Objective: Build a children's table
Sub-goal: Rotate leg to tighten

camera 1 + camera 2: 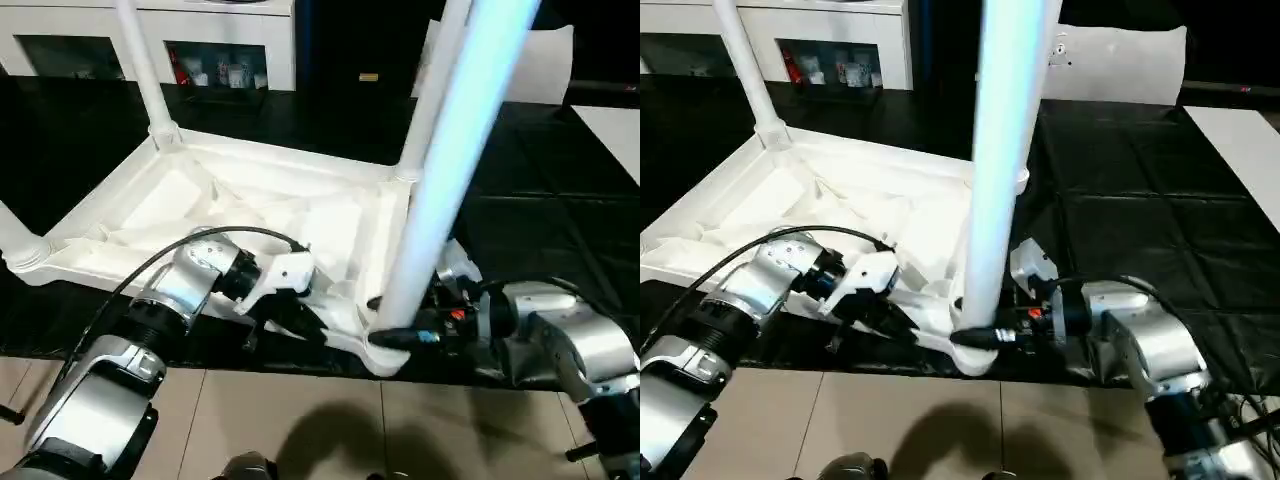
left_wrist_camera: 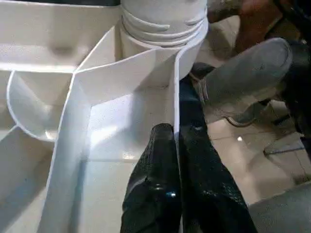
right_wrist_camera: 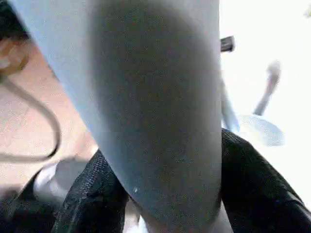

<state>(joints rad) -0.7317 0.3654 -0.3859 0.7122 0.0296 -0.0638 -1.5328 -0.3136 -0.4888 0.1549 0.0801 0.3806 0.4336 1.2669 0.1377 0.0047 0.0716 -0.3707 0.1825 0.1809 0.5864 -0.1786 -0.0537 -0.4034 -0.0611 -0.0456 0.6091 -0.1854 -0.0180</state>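
Tabletop of white ribbed plastic [image 1: 250, 210] lies upside down on the black-covered table, its near rim wall pinched between the clenched jaws of the left gripper [image 2: 176, 160]. Right gripper [image 3: 160, 194] jaws clasp the base of the long white tube leg [image 1: 440, 190] standing in the near corner socket [image 1: 385, 355].

Both forearms are bulky silver cylinders with black joint rings. The left forearm [image 1: 95, 395] ends in a white wrist bracket, a black cable arching over it. Red wiring, perhaps a connector, shows at the right wrist [image 1: 1040, 315]. The tool fingers [image 2: 155, 194] are textured black.
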